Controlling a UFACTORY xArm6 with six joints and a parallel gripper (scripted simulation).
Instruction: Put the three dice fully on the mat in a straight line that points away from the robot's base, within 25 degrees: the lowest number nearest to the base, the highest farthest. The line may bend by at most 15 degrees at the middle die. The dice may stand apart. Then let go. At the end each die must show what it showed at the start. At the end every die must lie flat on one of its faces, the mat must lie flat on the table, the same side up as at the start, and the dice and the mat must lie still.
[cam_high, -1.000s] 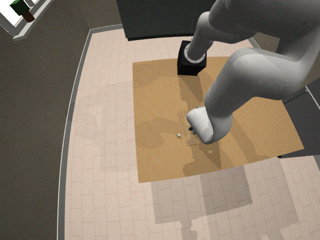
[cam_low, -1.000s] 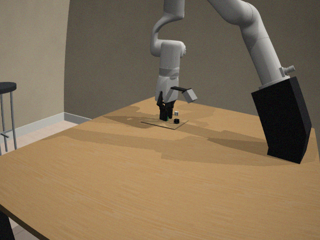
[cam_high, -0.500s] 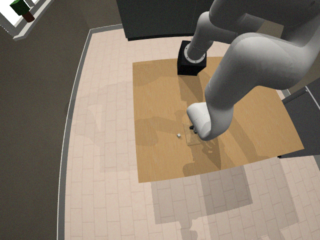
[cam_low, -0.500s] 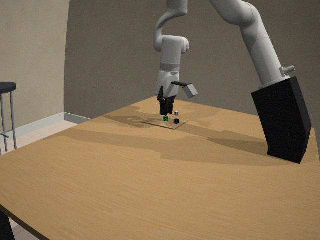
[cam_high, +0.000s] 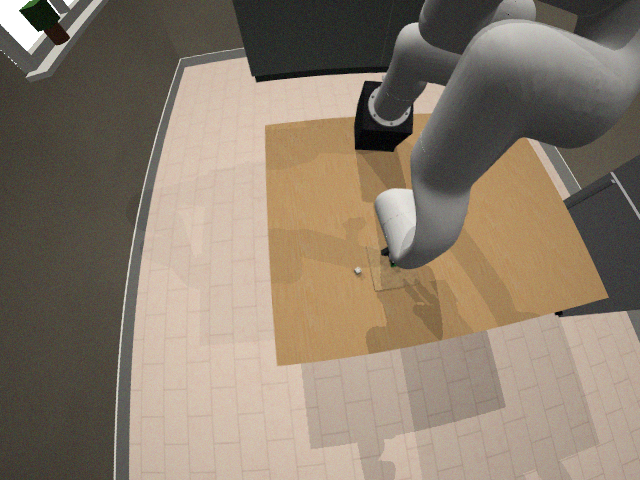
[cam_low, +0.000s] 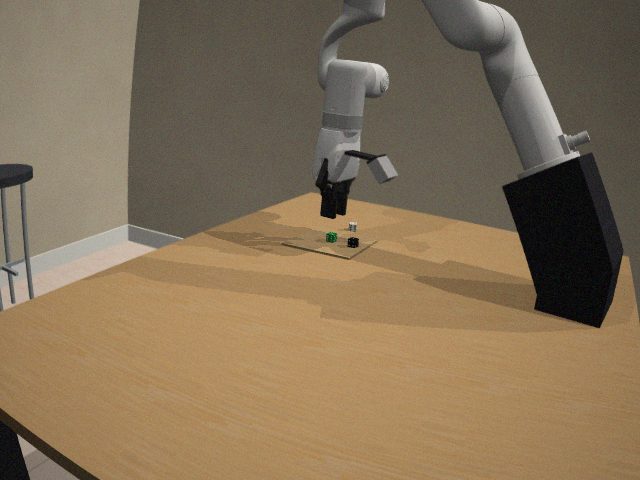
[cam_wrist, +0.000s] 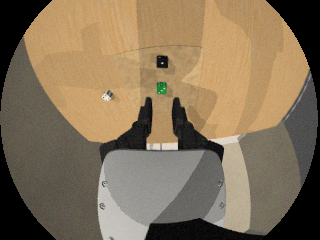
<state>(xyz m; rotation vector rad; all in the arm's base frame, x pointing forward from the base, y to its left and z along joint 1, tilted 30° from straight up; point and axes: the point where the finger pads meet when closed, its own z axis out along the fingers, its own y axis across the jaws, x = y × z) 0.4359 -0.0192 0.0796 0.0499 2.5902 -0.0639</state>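
Observation:
A thin tan mat (cam_low: 330, 245) lies flat on the wooden table. A green die (cam_low: 331, 237) and a black die (cam_low: 353, 241) sit on the mat, a little apart. A white die (cam_low: 352, 226) sits on the bare table just off the mat's edge. My gripper (cam_low: 333, 211) hangs above the green die, clear of it, with its fingers a little apart and nothing between them. In the wrist view the green die (cam_wrist: 162, 88) lies just beyond my fingertips, the black die (cam_wrist: 162, 62) farther on, and the white die (cam_wrist: 107, 96) off to the left. In the top view the arm hides part of the mat (cam_high: 400, 273); the white die (cam_high: 357, 270) shows to its left.
The robot's black base block (cam_low: 568, 237) stands on the table at the right. A stool (cam_low: 12, 227) stands on the floor beyond the table's left side.

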